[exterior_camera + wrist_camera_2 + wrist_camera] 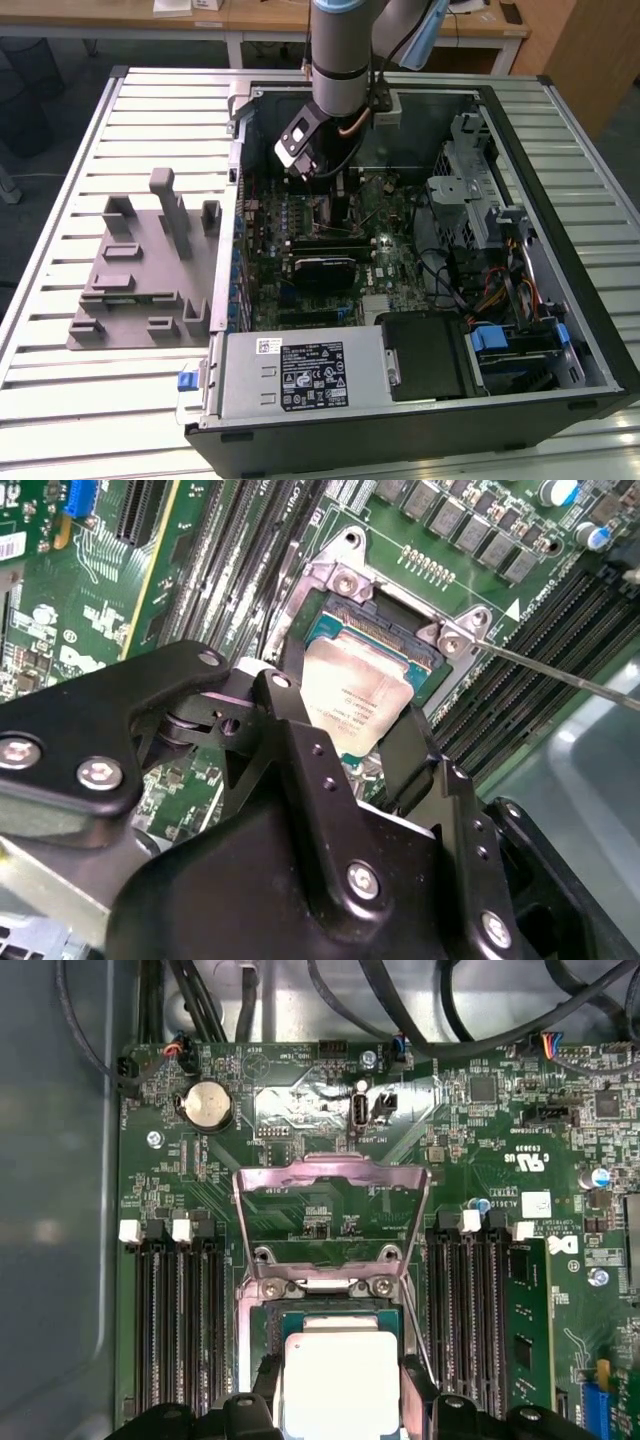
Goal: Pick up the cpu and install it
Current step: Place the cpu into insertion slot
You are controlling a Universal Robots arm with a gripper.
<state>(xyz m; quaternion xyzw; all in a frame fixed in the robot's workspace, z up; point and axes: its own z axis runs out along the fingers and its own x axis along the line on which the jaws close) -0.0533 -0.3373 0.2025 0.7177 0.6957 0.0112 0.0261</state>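
Note:
The cpu [360, 685], a small square chip with a silvery top, sits between my gripper's black fingers [288, 708] in both wrist views. My gripper [350, 718] is shut on its two opposite edges. The cpu [338, 1360] is level over the dark opening of the metal-framed socket [320, 1285]; whether it rests in the socket or hovers just above it I cannot tell. The socket's load plate [330, 1175] stands raised. In the exterior view my arm [340, 60] reaches down into the open computer case [560, 200].
Memory slots [180, 1320] flank the socket on both sides. A thin metal lever [560, 675] sticks out beside the socket. Cables [400, 1010] cross beyond the board's edge. A grey tray with upright pegs [140, 280] lies on the slatted table on the exterior view's left.

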